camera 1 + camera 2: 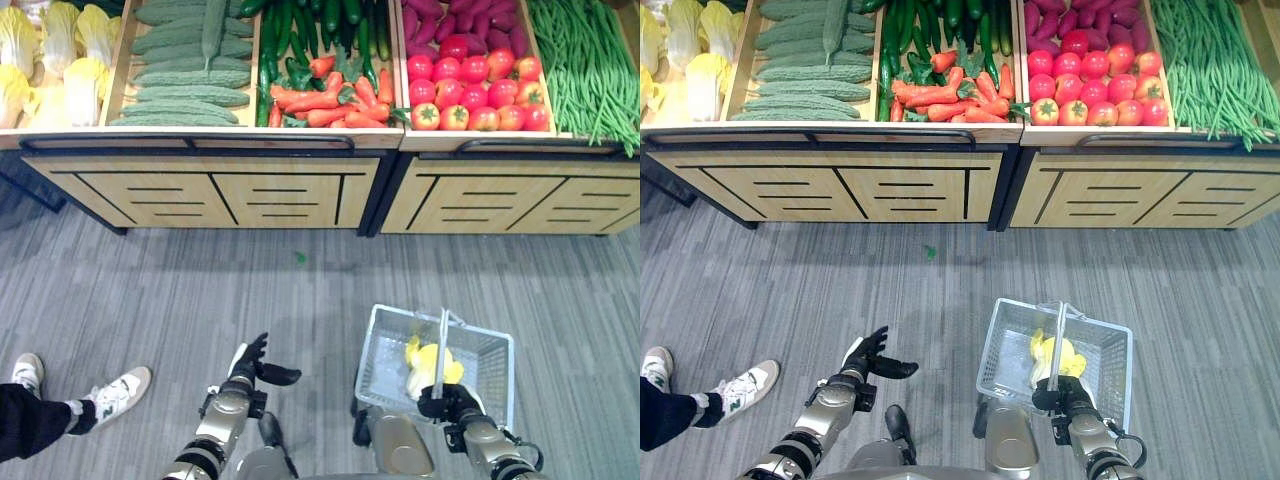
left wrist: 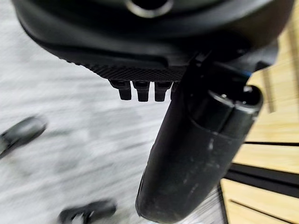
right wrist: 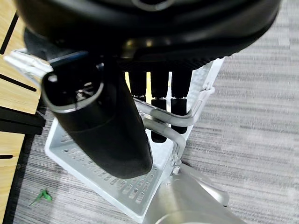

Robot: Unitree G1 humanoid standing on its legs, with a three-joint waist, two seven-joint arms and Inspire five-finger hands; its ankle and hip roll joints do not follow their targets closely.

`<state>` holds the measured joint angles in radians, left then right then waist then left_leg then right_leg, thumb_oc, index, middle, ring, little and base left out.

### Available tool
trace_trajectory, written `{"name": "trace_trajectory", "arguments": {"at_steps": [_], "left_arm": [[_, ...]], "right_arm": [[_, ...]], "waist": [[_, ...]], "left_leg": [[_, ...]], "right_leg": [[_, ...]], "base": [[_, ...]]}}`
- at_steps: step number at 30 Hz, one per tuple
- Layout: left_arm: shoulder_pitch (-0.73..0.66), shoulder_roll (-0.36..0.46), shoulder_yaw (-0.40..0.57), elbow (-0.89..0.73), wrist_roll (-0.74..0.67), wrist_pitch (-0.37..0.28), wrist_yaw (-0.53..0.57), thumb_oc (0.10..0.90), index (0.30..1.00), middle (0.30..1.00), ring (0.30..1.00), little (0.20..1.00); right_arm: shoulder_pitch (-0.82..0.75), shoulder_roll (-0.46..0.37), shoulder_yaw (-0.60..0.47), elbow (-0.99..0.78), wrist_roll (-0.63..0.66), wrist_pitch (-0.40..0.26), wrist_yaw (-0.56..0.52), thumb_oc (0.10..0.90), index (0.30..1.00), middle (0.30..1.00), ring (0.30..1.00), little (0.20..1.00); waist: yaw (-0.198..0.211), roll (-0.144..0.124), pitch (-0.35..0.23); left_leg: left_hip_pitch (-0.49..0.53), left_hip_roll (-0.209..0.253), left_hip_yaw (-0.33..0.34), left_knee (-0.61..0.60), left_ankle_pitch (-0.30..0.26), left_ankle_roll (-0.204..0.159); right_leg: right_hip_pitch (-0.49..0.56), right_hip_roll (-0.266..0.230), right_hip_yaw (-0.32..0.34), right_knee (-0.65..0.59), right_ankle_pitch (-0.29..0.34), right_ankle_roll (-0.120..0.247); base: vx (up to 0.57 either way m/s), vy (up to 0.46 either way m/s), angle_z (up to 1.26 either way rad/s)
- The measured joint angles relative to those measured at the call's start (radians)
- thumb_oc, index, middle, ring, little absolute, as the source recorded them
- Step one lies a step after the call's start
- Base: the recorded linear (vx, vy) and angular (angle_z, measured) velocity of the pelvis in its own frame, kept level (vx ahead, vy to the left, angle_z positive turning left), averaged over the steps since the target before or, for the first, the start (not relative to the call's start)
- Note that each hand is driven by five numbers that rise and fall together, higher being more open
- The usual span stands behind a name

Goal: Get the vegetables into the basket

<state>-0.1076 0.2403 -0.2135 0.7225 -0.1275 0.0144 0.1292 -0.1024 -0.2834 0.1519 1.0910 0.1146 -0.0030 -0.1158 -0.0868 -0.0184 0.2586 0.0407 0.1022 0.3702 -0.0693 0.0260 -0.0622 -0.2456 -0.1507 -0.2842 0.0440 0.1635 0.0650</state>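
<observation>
Right hand [image 1: 447,402] fingers curled round basket [image 1: 385,345] handle; cabbage [image 1: 428,366] already inside. Left hand [image 1: 252,362] fingers relaxed, empty. Cucumbers [image 1: 190,75] on stall: likely firm, light; grasp mid-length.

Standing in a shop's produce aisle: wooden display bins [image 1: 220,185] brimming with cucumbers [image 1: 185,85], peppers [image 1: 330,100], tomatoes [image 1: 475,90] and green beans [image 1: 585,65], plastic shopping basket [image 1: 385,350] hanging above grey carpet [image 1: 200,290].

left hand [image 1: 252,362] spread; right hand [image 1: 447,401] clenched
</observation>
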Motion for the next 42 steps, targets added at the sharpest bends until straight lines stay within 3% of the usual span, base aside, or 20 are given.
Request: {"name": "trace_trajectory", "arguments": {"at_steps": [3, 9, 14, 19, 23, 24, 27, 28, 31, 33, 37, 42], "left_arm": [[0.04, 0.044, 0.041, -0.139, -0.02, -0.001, 0.001, 0.9, 1.0, 1.0, 1.0, 1.0], [0.035, 0.061, 0.073, -0.26, -0.038, -0.012, 0.019, 0.9, 1.0, 1.0, 1.0, 1.0], [0.01, 0.069, 0.105, -0.394, -0.006, -0.024, 0.048, 0.9, 1.0, 1.0, 1.0, 1.0], [-0.065, 0.188, 0.126, -0.457, 0.165, -0.025, 0.117, 0.9, 1.0, 1.0, 1.0, 1.0], [-0.195, 0.363, 0.105, -0.416, 0.308, -0.015, 0.156, 0.9, 1.0, 1.0, 1.0, 1.0], [-0.287, 0.435, 0.098, -0.384, 0.382, -0.015, 0.177, 0.9, 1.0, 1.0, 1.0, 1.0], [-0.435, 0.514, 0.022, -0.333, 0.463, -0.018, 0.219, 0.9, 1.0, 1.0, 1.0, 1.0], [-0.507, 0.561, -0.057, -0.285, 0.476, -0.016, 0.229, 0.9, 1.0, 1.0, 1.0, 1.0], [-0.598, 0.616, -0.161, -0.247, 0.522, -0.017, 0.23, 0.9, 1.0, 1.0, 1.0, 1.0], [-0.631, 0.614, -0.197, -0.226, 0.562, -0.025, 0.229, 0.9, 1.0, 1.0, 1.0, 1.0], [-0.763, 0.643, -0.367, -0.057, 0.6, -0.015, 0.232, 0.9, 1.0, 1.0, 1.0, 1.0], [-0.821, 0.642, -0.429, -0.037, 0.62, -0.007, 0.241, 0.9, 1.0, 1.0, 1.0, 1.0]], "right_arm": [[0.005, -0.003, -0.01, -0.028, -0.003, 0.0, 0.004, 0.4, 0.3, 0.3, 0.3, 0.3], [0.029, -0.003, -0.011, -0.045, -0.003, -0.001, 0.02, 0.4, 0.3, 0.3, 0.3, 0.3], [0.031, -0.003, -0.01, -0.039, -0.004, -0.003, 0.031, 0.4, 0.3, 0.3, 0.3, 0.3], [0.035, -0.004, -0.009, -0.039, -0.021, -0.01, 0.032, 0.4, 0.3, 0.3, 0.3, 0.3], [0.036, -0.014, 0.015, -0.046, -0.023, -0.026, 0.034, 0.4, 0.3, 0.3, 0.3, 0.3], [0.034, -0.017, 0.015, -0.041, -0.029, -0.033, 0.036, 0.4, 0.3, 0.3, 0.3, 0.3], [0.039, -0.028, 0.035, -0.039, -0.029, -0.045, 0.036, 0.4, 0.3, 0.3, 0.3, 0.3], [0.036, -0.032, 0.046, -0.051, -0.029, -0.052, 0.038, 0.4, 0.3, 0.3, 0.3, 0.3], [0.034, -0.034, 0.054, -0.072, -0.039, -0.06, 0.038, 0.4, 0.3, 0.3, 0.3, 0.3], [0.028, -0.034, 0.056, -0.087, -0.04, -0.068, 0.04, 0.4, 0.3, 0.3, 0.3, 0.3], [0.0, -0.037, 0.062, -0.087, -0.04, -0.086, 0.038, 0.4, 0.3, 0.3, 0.3, 0.3], [-0.013, -0.051, 0.057, -0.09, -0.036, -0.09, 0.029, 0.4, 0.3, 0.3, 0.3, 0.3]], "waist": [[0.0, -0.011, 0.006], [-0.005, -0.013, 0.005], [-0.009, -0.014, 0.006], [-0.015, -0.014, 0.006], [-0.032, -0.018, 0.006], [-0.039, -0.018, 0.006], [-0.048, -0.017, 0.005], [-0.046, -0.018, 0.004], [-0.072, -0.015, 0.003], [-0.095, -0.012, 0.005], [-0.132, 0.002, 0.01], [-0.145, 0.027, 0.027]], "left_leg": [[-0.012, -0.024, 0.024, -0.002, -0.002, 0.008], [-0.003, -0.035, 0.027, -0.004, 0.001, 0.008], [0.01, -0.035, 0.029, -0.01, 0.001, 0.007], [0.02, -0.032, 0.033, -0.014, 0.004, 0.003], [0.023, -0.033, 0.038, -0.016, 0.006, -0.001], [0.023, -0.033, 0.044, -0.017, 0.006, -0.001], [0.012, -0.036, 0.051, -0.018, 0.006, -0.001], [0.0, -0.038, 0.051, -0.018, 0.007, -0.001], [-0.025, -0.04, 0.061, -0.017, 0.007, -0.002], [-0.044, -0.038, 0.072, -0.018, 0.007, -0.002], [-0.119, -0.043, 0.105, -0.018, 0.009, -0.004], [-0.16, -0.037, 0.107, -0.018, 0.012, -0.01]], "right_leg": [[-0.01, -0.013, 0.028, -0.036, 0.039, 0.018], [0.023, -0.006, 0.029, -0.101, 0.092, -0.003], [0.041, -0.005, 0.029, -0.118, 0.097, -0.001], [0.05, -0.002, 0.033, -0.13, 0.095, 0.008], [0.05, 0.004, 0.037, -0.13, 0.096, 0.008], [0.049, -0.001, 0.039, -0.13, 0.097, 0.009], [0.034, 0.003, 0.047, -0.13, 0.1, 0.008], [0.02, 0.002, 0.05, -0.13, 0.103, 0.008], [-0.012, 0.001, 0.062, -0.13, 0.11, 0.001], [-0.038, 0.005, 0.069, -0.13, 0.121, -0.011], [-0.134, 0.01, 0.1, -0.13, 0.134, -0.017], [-0.181, 0.02, 0.112, -0.13, 0.136, -0.02]], "base": [[-0.01, 0.101, -0.18], [-0.02, 0.043, -0.03], [0.0, 0.005, -0.01], [0.01, 0.002, -0.02], [-0.01, 0.006, -0.03], [-0.04, 0.022, -0.04], [-0.02, 0.021, -0.06], [-0.02, 0.006, -0.09], [0.0, 0.008, -0.12], [0.01, 0.011, -0.17], [0.01, -0.004, -0.24], [0.03, -0.009, -0.09]]}}
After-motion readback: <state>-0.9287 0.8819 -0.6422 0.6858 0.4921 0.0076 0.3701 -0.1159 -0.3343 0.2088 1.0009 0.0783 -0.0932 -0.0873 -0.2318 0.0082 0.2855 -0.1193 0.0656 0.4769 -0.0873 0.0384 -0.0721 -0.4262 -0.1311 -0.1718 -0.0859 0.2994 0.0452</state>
